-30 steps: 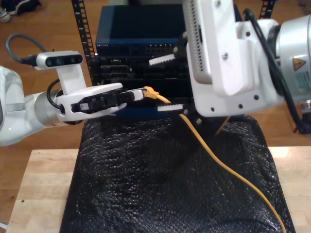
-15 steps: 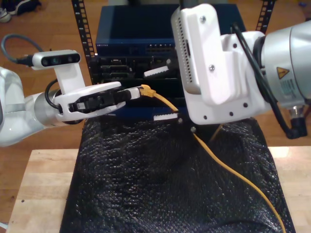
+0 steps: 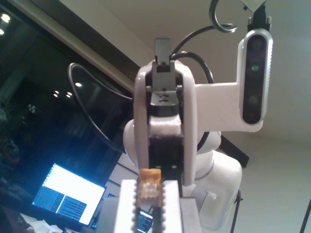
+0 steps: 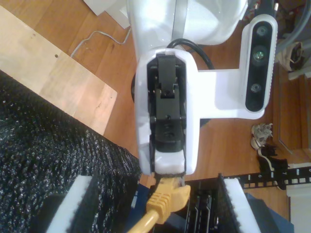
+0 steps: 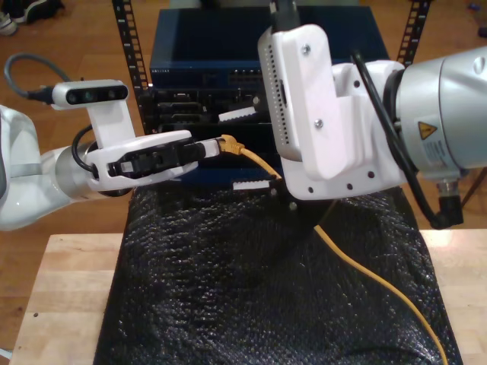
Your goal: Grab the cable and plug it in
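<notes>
Cable (image 5: 358, 270): plug end held above the mat's (image 5: 228, 304) far edge, just before the rack (image 5: 198, 53). The rest trails to the exterior view's near right. My first gripper (image 5: 213, 147) is clamped on the plug (image 3: 149, 187). My second gripper (image 5: 228, 152), jaws wide apart, has swung toward the exterior view's left since 1.0 s ago and now brackets the boot. Judgement: regrasp imminent. Room is tight between the grippers and the rack face; there is open room nearer, over the mat.

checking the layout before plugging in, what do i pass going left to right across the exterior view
grey wrist camera → my first gripper → plug end of the yellow-orange network cable → my second gripper → yellow triangular warning sticker
</notes>
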